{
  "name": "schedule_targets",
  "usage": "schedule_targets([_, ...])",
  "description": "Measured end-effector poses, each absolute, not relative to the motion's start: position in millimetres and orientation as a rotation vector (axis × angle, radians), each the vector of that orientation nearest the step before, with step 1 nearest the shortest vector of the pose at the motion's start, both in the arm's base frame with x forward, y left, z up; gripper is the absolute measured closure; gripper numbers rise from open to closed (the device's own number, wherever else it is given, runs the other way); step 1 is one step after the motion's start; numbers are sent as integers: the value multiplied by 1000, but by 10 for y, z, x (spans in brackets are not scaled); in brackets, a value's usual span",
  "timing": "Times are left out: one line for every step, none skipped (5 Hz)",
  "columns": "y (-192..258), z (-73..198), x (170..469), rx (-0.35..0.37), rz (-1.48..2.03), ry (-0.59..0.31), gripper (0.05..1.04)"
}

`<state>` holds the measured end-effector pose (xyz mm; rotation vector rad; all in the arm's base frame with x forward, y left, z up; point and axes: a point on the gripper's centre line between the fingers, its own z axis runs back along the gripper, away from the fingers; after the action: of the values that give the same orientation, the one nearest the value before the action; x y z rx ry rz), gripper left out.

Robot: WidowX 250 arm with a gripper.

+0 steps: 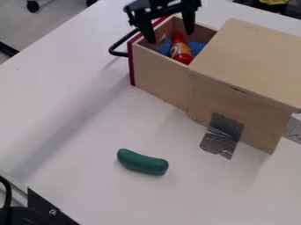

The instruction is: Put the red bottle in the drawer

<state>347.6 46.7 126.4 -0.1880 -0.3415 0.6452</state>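
Black bracket (50,210) up front, bottle (181,52) already in the drawer (157,72), tool (170,37) spread apart above; I'd lift straight up, nice and slow.

The red bottle (180,49), wearing an orange-and-white label around its middle, is lying inside the wooden drawer (157,71), its narrow end pointing toward the far side. The drawer is standing open, its red front (131,66) bearing a black handle (119,54).
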Motion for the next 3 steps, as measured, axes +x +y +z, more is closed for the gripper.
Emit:
schedule_targets([526, 1451, 3266, -184, 610, -298, 84])
schedule_targets([618, 1396, 3014, -104, 550, -164, 84])
schedule_targets([705, 1314, 2790, -67, 481, -7, 84])
